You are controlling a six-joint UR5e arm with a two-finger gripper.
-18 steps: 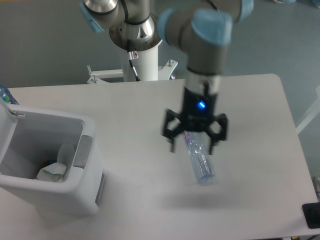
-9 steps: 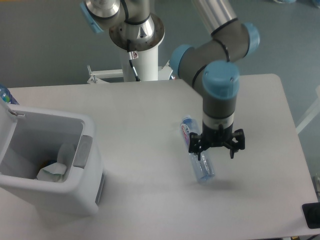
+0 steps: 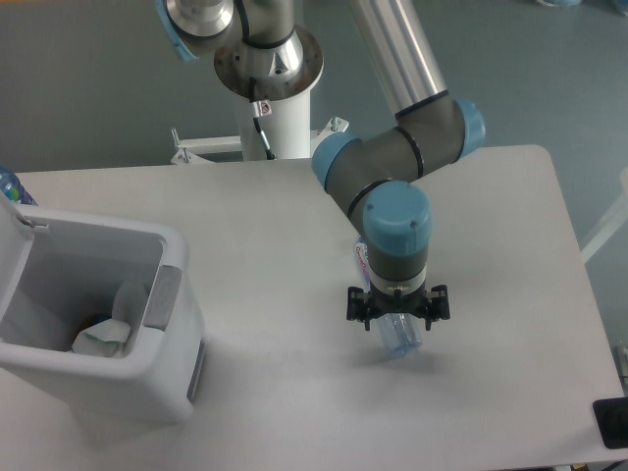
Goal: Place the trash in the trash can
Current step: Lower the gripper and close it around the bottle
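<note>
Since the frame half a second back, the gripper (image 3: 397,312) has slid left and now sits directly over the bottle, where before it stood at the bottle's right side.

At the far left edge, a sliver of blue-capped object (image 3: 8,183) peeks in behind the trash can (image 3: 172,368). That white boxy bin stands on the left part of the table (image 3: 245,226), its mouth open to the camera and a grey panel on its right wall. Down inside it lies the crumpled white tissue (image 3: 101,337), against the right inner wall.

Behind the middle of the table rises the arm's white base column (image 3: 280,118). From there the arm reaches out and bends down to the right of centre.

Below the blue wrist cap, the black gripper points straight down with its 2 fingers spread to either side of the clear plastic bottle (image 3: 398,337). The jaws are apart, straddling it; whether the fingers touch it cannot be told. The bottle lies on the tabletop, well apart from the bin, with only its lower end and a bit of its labelled upper part showing past the wrist.

At the bottom right corner sits a small dark object (image 3: 610,424).
</note>
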